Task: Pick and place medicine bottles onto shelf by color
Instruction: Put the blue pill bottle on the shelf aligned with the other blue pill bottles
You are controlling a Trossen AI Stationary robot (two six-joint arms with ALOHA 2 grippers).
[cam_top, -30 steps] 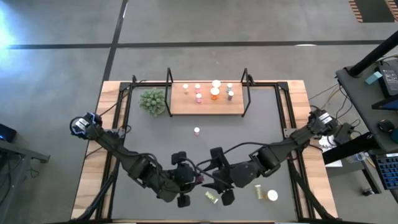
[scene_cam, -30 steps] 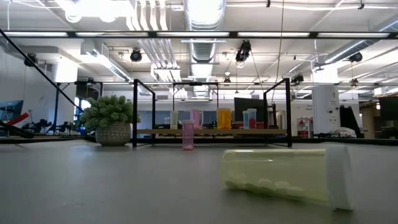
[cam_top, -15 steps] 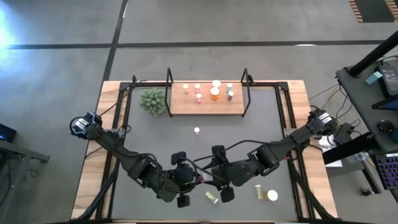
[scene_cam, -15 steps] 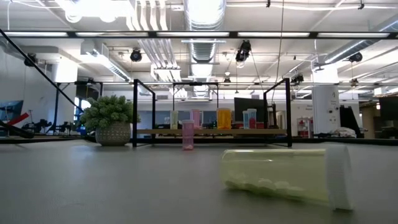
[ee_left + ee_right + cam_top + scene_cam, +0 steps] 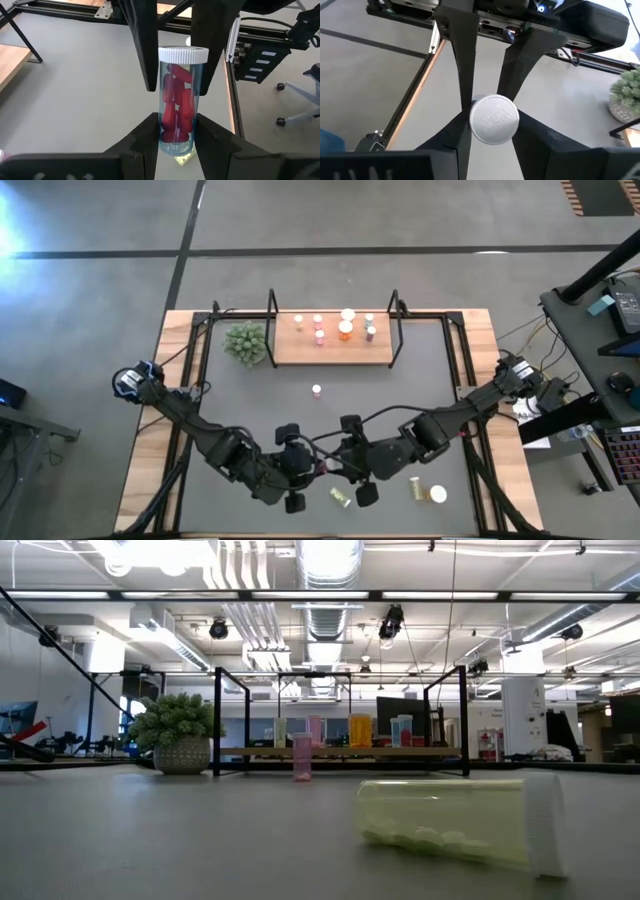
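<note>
A clear medicine bottle (image 5: pixel 177 105) with red capsules and a white cap hangs over the mat's near middle, between my two grippers. My left gripper (image 5: pixel 176 125) is shut on its bottom end. My right gripper (image 5: pixel 492 127) faces it from the table's right, shut at the cap end (image 5: pixel 494 120). In the high view the two meet around the bottle (image 5: pixel 322 468). The shelf (image 5: pixel 332 352) at the far edge carries several upright bottles. One pink bottle (image 5: pixel 316 390) stands on the mat before it. My left gripper pinches the bottle's lower body (image 5: pixel 165 134) between its two fingers, coming from the table's left and slanting down. The bottle reaches on along the fingers, cap away from them, clear of the mat. My right gripper has a finger (image 5: pixel 147 60) on each side of the bottle just below the cap (image 5: pixel 183 55). It comes from the table's right, looking straight at the cap's top.
Two yellow-green bottles (image 5: pixel 341 497) (image 5: pixel 414 489) lie and a white-capped one (image 5: pixel 437 494) stands on the mat near the front edge. A spiky green plant (image 5: pixel 245 342) stands left of the shelf. Black frame uprights (image 5: pixel 397 330) rise at the shelf's short ends.
My right gripper has turned a little and edged toward my left gripper at the bottle. The left gripper, the bottle and the other bottles have stayed where they were.
</note>
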